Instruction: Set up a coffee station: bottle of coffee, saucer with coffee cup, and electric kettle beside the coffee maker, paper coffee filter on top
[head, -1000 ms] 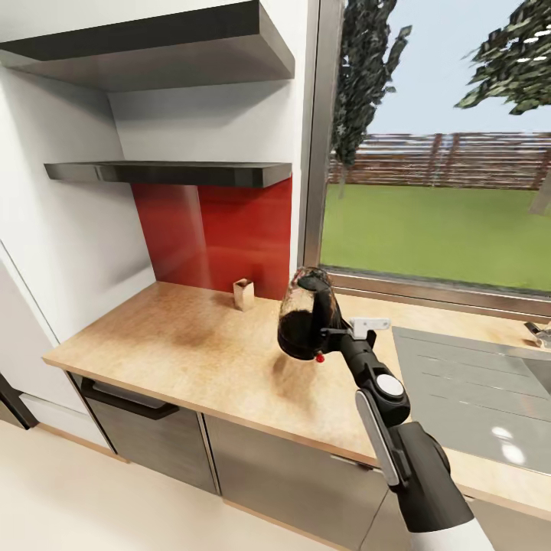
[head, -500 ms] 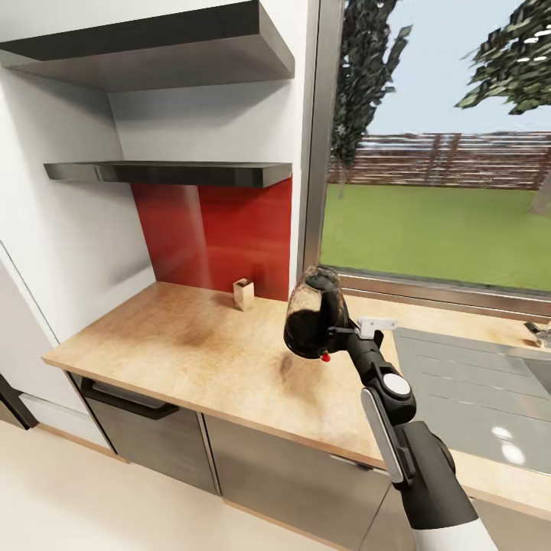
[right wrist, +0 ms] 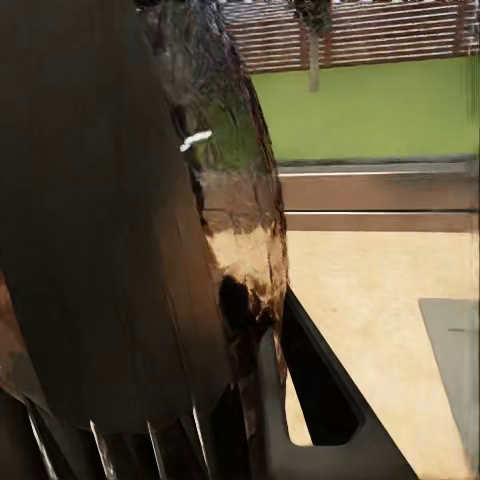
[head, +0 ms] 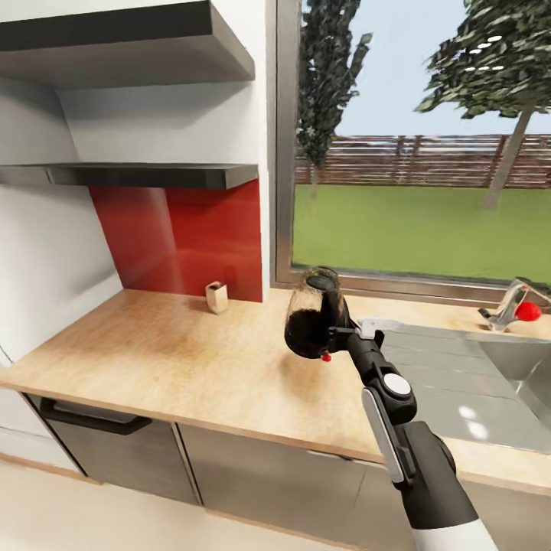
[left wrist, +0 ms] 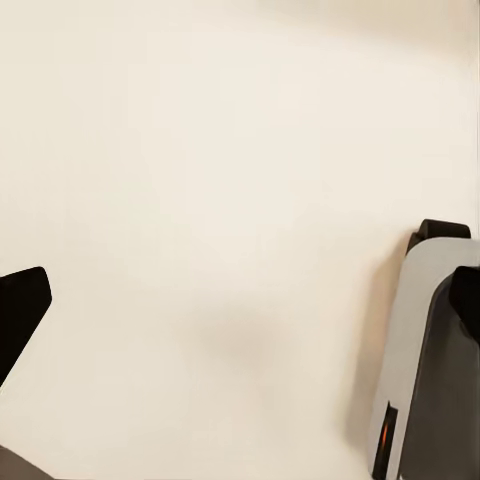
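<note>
Head view: electric kettle (head: pixel 311 324) aloft in the clamped right gripper (head: pixel 334 334).
Camera swung toward the sink (head: pixel 490 383); kettle unmoved above the surface (head: pixel 176 360), unplaced.

No lettering, label, brand or number can be read anywhere here. The electric kettle (head: pixel 310 321) carries only a small red mark near its base, which bears no characters. A thin orange strip on the grey machine part (left wrist: pixel 425 390) in the left wrist view is too small to read as a sign.
</note>
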Robot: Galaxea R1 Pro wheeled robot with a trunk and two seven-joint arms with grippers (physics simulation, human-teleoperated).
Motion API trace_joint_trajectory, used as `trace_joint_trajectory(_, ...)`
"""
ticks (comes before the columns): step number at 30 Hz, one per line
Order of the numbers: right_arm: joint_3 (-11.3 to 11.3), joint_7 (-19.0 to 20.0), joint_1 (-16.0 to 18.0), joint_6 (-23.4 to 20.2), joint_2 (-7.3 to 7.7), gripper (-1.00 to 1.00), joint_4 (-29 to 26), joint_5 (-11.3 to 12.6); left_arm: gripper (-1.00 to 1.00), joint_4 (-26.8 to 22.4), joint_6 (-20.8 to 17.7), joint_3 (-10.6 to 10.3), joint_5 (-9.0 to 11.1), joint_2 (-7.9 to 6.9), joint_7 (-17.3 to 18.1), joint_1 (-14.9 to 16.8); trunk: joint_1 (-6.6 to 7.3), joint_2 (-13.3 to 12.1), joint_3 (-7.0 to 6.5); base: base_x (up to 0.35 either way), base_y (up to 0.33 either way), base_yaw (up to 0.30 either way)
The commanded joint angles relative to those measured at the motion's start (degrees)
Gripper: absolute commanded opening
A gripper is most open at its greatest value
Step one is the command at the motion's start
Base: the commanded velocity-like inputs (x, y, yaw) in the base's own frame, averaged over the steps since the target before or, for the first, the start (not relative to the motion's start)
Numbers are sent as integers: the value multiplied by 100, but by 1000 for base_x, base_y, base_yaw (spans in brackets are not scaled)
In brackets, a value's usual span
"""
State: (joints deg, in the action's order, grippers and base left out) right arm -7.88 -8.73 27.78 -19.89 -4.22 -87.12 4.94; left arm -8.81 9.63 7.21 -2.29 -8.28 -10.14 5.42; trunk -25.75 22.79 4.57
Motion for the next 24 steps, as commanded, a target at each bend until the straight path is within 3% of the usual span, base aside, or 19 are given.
trace_joint_trajectory(1,-12,-50,8,-23,0,-100,-8,42,100,3,22,35,-23,2,-4,3,-3,13,10,0,0,-292)
trace_joint_trajectory(12,-7,-50,8,-23,0,-100,-7,41,100,-4,25,42,-17,2,-5,3,-3,13,6,-8,0,-293)
trace_joint_trajectory(24,-4,-50,8,-23,0,-100,-7,34,100,-15,30,44,-17,-3,-14,3,-3,13,6,-250,155,-295)
